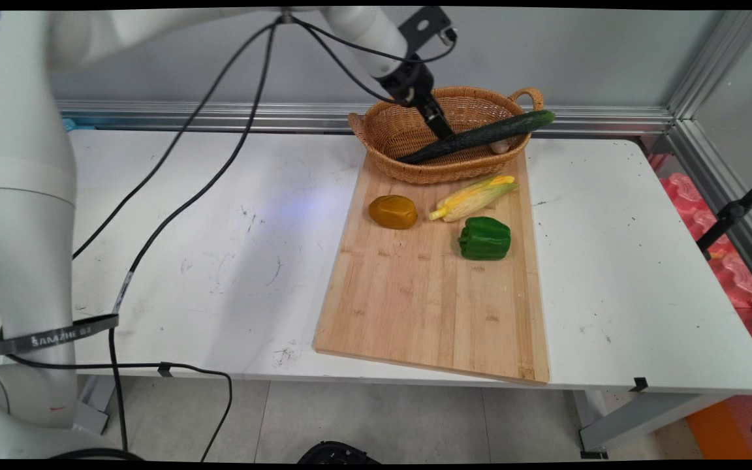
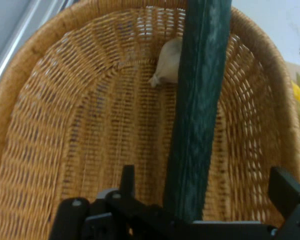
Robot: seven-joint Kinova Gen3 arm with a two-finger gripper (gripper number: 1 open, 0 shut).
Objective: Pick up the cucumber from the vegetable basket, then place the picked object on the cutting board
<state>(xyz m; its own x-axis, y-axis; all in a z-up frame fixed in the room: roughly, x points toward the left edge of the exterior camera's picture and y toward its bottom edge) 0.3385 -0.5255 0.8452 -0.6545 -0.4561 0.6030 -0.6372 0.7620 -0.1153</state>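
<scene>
My gripper [image 1: 441, 128] reaches down into a wicker basket [image 1: 386, 127] at the far end of a wooden cutting board [image 1: 428, 307]. A long dark green cucumber [image 1: 480, 136] lies slanted across the basket, with its right end sticking out over the rim. In the hand view the cucumber [image 2: 200, 100] runs straight up between the two fingers of the gripper [image 2: 207, 182], which stand wide apart and clear of it: open. A pale garlic bulb [image 2: 167, 62] lies on the basket [image 2: 65, 125] floor beside the cucumber, and shows as the garlic bulb [image 1: 500, 147] under its right part.
On the board in front of the basket lie a brownish-yellow pepper [image 1: 392, 211], an ear of corn [image 1: 474, 198] and a green bell pepper [image 1: 484, 238]. Black cables [image 1: 173, 215] hang from the arm over the white table [image 1: 219, 274]. A metal rail runs along the wall behind.
</scene>
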